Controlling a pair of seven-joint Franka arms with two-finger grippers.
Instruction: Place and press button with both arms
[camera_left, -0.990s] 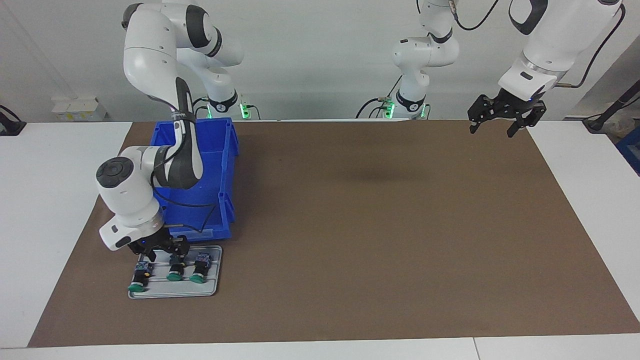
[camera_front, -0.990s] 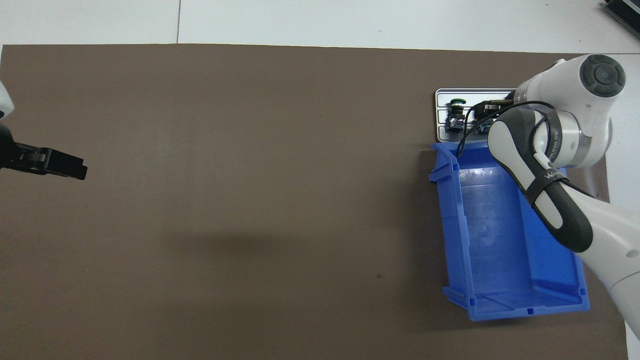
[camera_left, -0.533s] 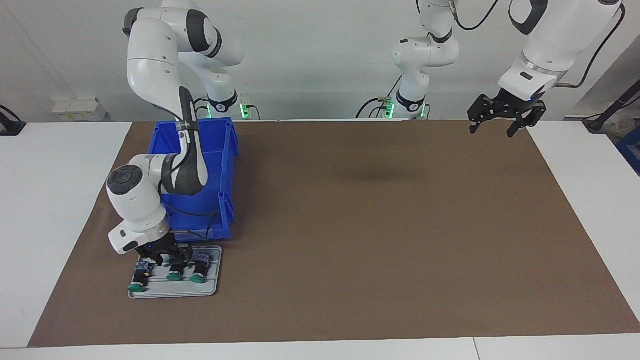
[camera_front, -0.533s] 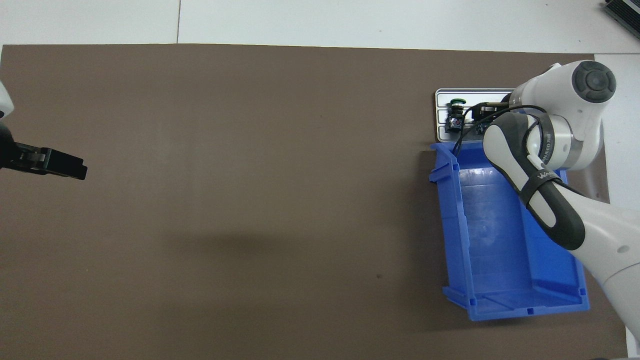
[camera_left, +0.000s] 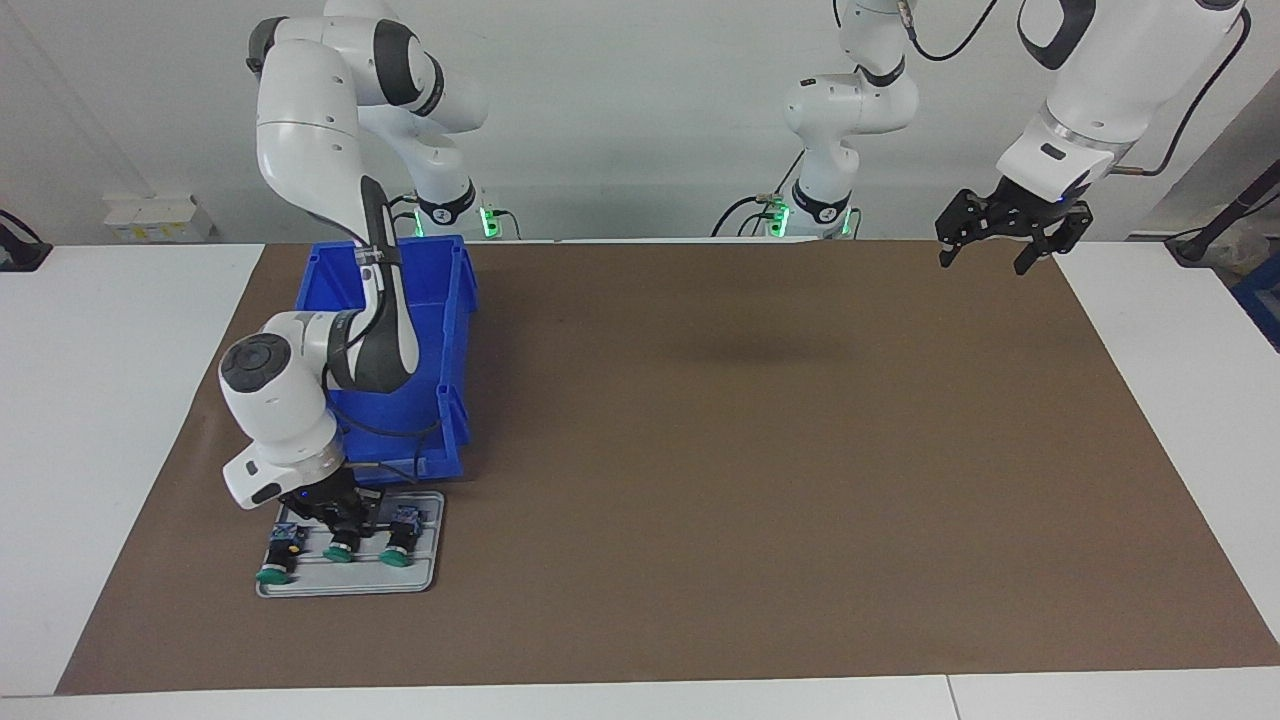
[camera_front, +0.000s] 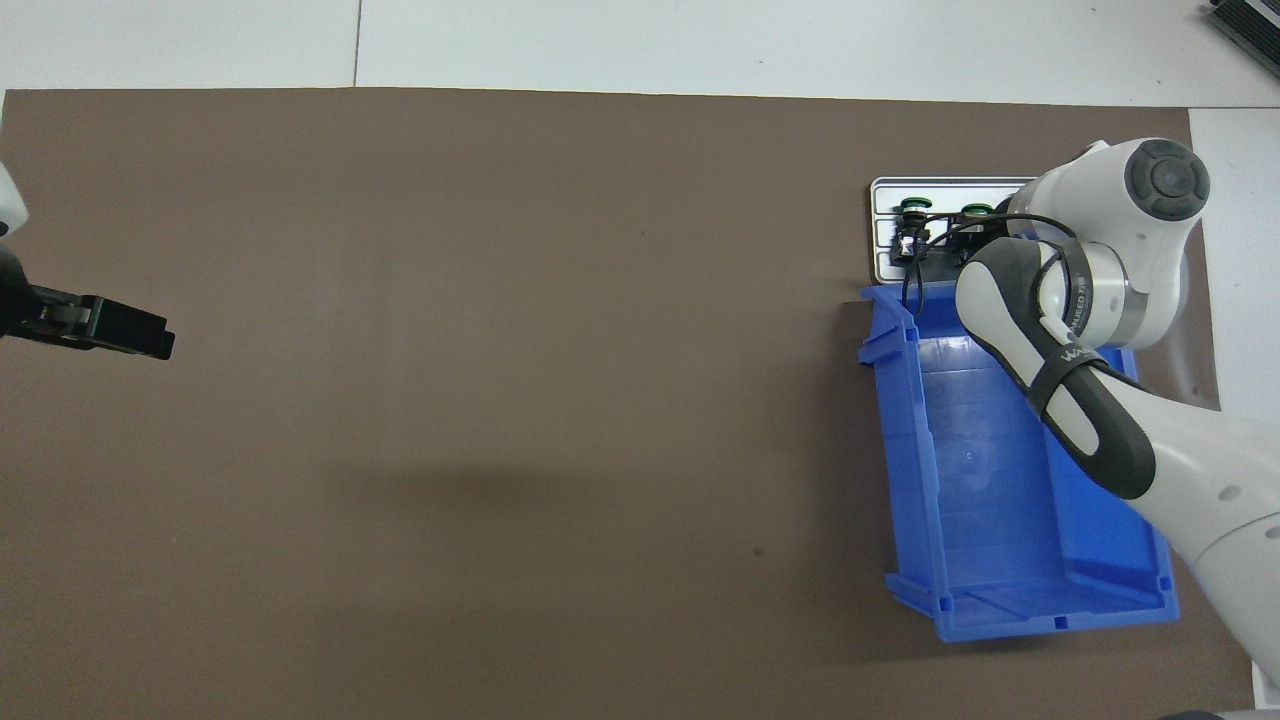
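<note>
Three green-capped buttons lie in a row on a grey tray (camera_left: 425, 570). My right gripper (camera_left: 340, 522) is down on the middle button (camera_left: 338, 550), its fingers closing around the black body; the green cap sticks out toward the table's edge. In the overhead view the right arm's wrist covers the gripper, and only that button's cap (camera_front: 977, 210) and one neighbour's show. The button (camera_left: 273, 560) at the right arm's end of the tray has a yellow spot. My left gripper (camera_left: 985, 262) hangs open and holds nothing, high over the mat's corner at the left arm's end.
A blue bin (camera_left: 445, 300) stands on the brown mat, touching the tray's edge on the side nearer the robots; the right arm reaches over it. A third button (camera_left: 399, 540) lies beside the gripped one. The brown mat (camera_left: 750, 480) spreads wide toward the left arm's end.
The right gripper has come down onto the middle button and is closing on it. The left arm has not moved.
</note>
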